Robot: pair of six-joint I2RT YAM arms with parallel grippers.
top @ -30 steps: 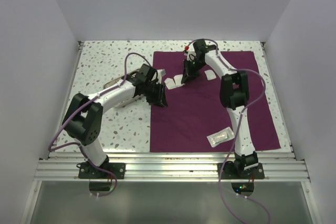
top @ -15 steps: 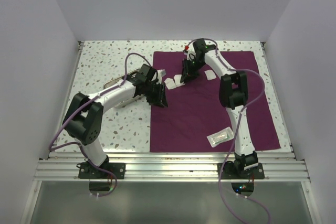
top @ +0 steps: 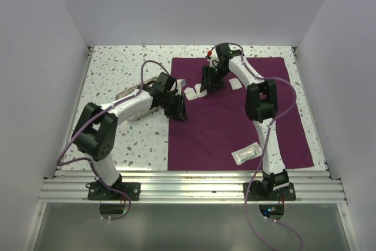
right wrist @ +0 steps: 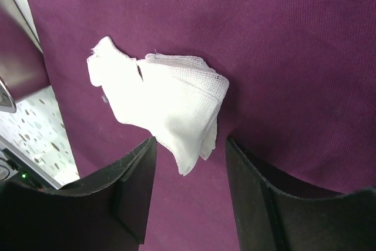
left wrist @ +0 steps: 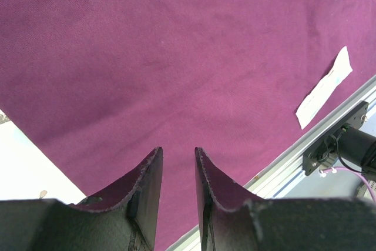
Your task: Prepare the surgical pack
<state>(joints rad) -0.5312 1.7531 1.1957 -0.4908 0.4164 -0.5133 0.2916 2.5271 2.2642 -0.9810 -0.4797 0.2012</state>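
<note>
The surgical pack's purple drape (top: 235,119) lies flat on the right half of the table. My right gripper (top: 207,88) stands open low over its far left part. A crumpled white gauze square (right wrist: 170,101) lies on the drape (right wrist: 282,57) there, with one corner reaching between the open right gripper (right wrist: 191,140) jaws, untouched by either. More gauze squares (top: 236,83) lie close by. My left gripper (top: 178,111) hovers over the drape's left edge. Seen from the wrist, the left gripper (left wrist: 178,151) has a narrow gap with nothing in it. A clear pouch (top: 247,154) rests near the front.
A steel tray (top: 124,94) sits on the speckled table (top: 117,63) left of the drape, mostly hidden under the left arm. The aluminium rail (top: 194,189) runs along the near edge. White walls close in both sides.
The right gripper has opened over the gauze square, which lies on the drape. The left arm has barely shifted.
</note>
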